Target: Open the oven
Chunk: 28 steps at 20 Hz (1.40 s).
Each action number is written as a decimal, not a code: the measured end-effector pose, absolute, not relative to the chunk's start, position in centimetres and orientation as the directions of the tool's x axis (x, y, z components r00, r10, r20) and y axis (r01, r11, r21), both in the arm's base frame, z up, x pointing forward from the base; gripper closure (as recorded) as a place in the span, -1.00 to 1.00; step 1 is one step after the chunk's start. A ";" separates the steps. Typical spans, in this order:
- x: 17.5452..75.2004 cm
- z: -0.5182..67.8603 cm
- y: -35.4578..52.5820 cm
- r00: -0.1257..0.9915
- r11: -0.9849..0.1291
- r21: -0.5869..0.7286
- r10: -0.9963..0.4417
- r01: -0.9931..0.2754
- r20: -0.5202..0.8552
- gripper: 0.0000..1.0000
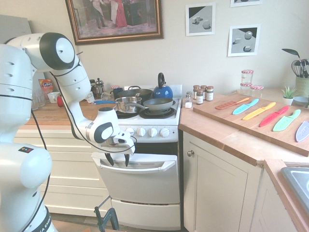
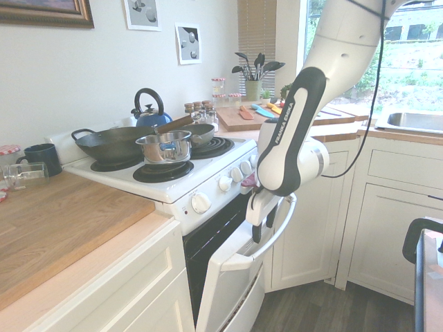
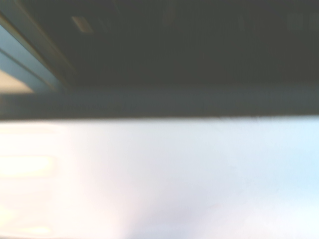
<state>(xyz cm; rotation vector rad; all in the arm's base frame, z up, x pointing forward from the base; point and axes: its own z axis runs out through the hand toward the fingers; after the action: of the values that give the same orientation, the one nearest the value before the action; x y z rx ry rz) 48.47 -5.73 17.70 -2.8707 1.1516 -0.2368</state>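
Note:
The white oven (image 1: 150, 131) stands between cream units, with white knobs along its front. Its door (image 1: 140, 182) is tilted out at the top, and a dark gap (image 2: 216, 232) shows behind it. My gripper (image 1: 118, 158) points down at the left end of the door's top edge, fingers apart and hooked behind the bar handle (image 2: 279, 233). From the other side the gripper (image 2: 261, 225) is seen reaching down between the handle and the door. The wrist view is blurred: a white surface (image 3: 174, 189) below a dark band (image 3: 174, 45).
A steel pot (image 1: 126, 102), pans and a blue kettle (image 1: 162, 90) crowd the hob. A cream cupboard with a round knob (image 1: 190, 153) adjoins the oven on one side, cream drawers (image 1: 72, 169) on the other. Coloured knives lie on a board (image 1: 251, 118).

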 end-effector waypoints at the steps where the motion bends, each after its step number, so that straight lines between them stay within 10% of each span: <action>1: 48.7 19.6 -5.0 0.720 -0.732 -0.105 -0.681 -0.674 0.134 -1.00; 28: 58.4 15.4 -6.2 0.681 -0.699 -0.097 -0.714 -0.709 0.163 -1.00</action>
<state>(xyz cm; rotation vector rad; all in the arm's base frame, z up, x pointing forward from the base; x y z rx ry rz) 58.45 -6.24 15.41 -2.8569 1.2085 -0.2943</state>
